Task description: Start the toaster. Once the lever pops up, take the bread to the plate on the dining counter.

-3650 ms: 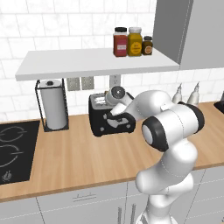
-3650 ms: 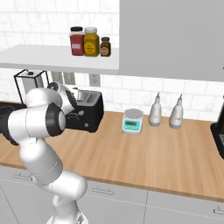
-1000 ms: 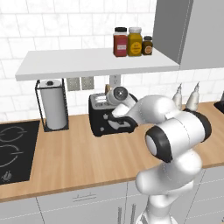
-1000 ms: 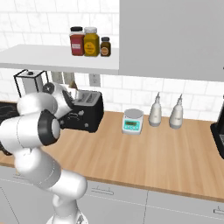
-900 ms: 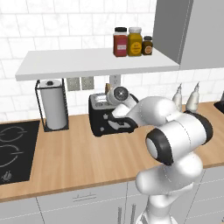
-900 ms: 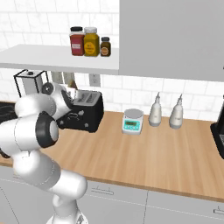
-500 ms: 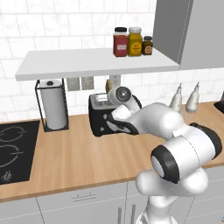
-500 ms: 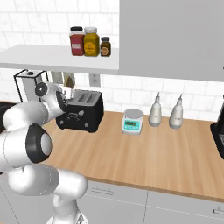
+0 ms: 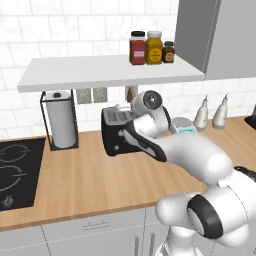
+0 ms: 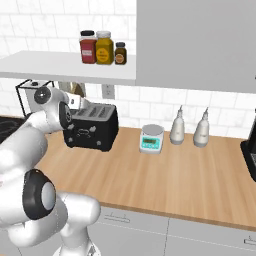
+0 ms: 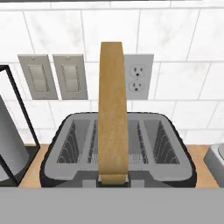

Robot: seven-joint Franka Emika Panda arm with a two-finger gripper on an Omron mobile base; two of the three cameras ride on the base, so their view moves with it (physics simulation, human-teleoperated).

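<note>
Above the toaster, at 12 o'clock from the gripper, the bread stands edge-on, clamped at its lower edge by the closed jaws. Its long axis runs 6 to 12 o'clock, apparently clear of the slots. Judgement: it must travel to the plate next.

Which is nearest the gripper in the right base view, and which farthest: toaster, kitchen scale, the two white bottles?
Measured from the gripper, shut on the bread:
1. Toaster, directly beneath it.
2. Kitchen scale, to the right along the counter.
3. The two white bottles, farther right by the wall.
</note>
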